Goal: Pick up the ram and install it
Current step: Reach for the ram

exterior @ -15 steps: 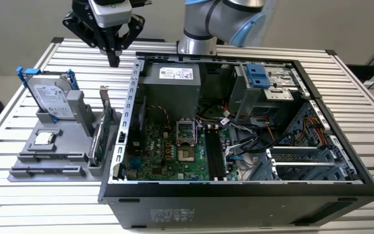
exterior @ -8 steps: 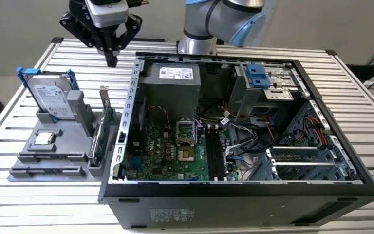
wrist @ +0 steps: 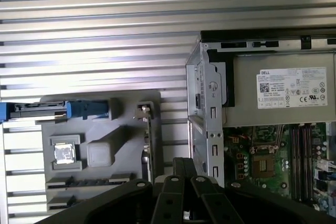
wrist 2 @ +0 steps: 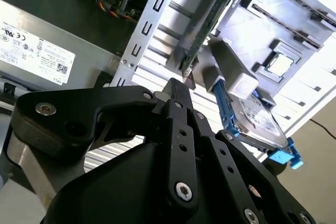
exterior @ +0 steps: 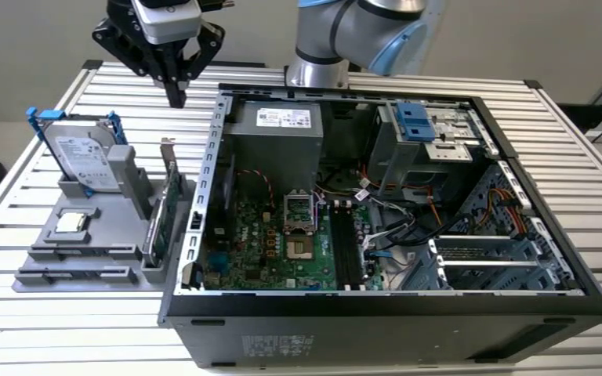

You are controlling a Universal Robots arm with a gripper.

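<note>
table (exterior: pixel 60 329): slatted aluminium, ribbed and bright. bare slats show on the exterior view's left and along the near edge.

case (exterior: pixel 385 317): black tower laid on its side, open on top, with a square steel rim. its left wall is grey sheet metal punched with cut-outs.

arm (exterior: pixel 353 31): smooth grey tube with a blue joint cap, standing at the far edge behind the case.

power supply (exterior: pixel 275 149): plain grey metal box in the far-left corner of the case.

motherboard (exterior: pixel 270 243): green, crowded, flat on the case floor. black memory slots (exterior: pixel 348 251) run near to far along its right side, with loose cables just right of them.

tray (exterior: pixel 113 235): matte grey plastic, stepped, just left of the case.

hard drive (exterior: pixel 81 160): silver with blue rails, leaning in the tray's far end.

card (exterior: pixel 165 211): green board with a metal bracket, standing on edge just beside the case's left wall. the gap is narrow.

gripper (exterior: pixel 178 98): black jointed links, fingers pressed together to a point, pinching nothing. it hangs over bare slats beyond the tray's far end, between the hard drive and the case corner, apart from both.

cpu (exterior: pixel 71 222): small silver square, flat in a tray pocket.

ram (exterior: pixel 81 252): seems to be the thin dark strip, edge-up in a long slot at the tray's near end, well apart from the gripper. cannot tell for sure.
</note>
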